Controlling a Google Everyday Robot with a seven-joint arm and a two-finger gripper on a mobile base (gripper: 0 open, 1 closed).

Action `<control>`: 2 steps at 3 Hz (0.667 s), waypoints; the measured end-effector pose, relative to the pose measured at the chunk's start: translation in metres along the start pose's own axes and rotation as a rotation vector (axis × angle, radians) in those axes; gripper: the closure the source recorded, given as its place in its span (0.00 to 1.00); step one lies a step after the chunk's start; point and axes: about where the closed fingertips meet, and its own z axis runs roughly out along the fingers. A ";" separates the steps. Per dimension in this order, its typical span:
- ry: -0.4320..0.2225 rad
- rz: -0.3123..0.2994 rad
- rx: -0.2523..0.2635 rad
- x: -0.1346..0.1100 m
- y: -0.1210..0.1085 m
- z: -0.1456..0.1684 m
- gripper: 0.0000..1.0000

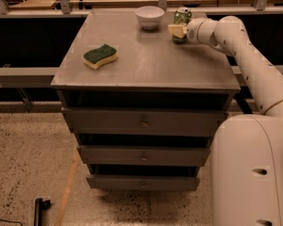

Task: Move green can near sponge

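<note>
The green can (pixel 182 17) stands upright at the back right of the grey cabinet top (pixel 146 65), just right of a white bowl. My gripper (pixel 178 30) reaches in from the right and sits right at the can's front, covering its lower part. The can rests on the top. The sponge (pixel 100 56), dark green on top with a pale yellow base, lies flat on the left side of the top, well apart from the can and the gripper.
A white bowl (pixel 149 17) stands at the back middle, close to the can's left. The cabinet has three drawers (pixel 142 122) below. A rail and a bench run behind the top. My white base (pixel 254 173) fills the lower right.
</note>
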 end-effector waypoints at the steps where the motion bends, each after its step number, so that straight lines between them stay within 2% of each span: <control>1: 0.012 -0.018 -0.140 -0.013 0.041 -0.012 0.96; 2: 0.038 -0.011 -0.216 -0.021 0.076 -0.029 1.00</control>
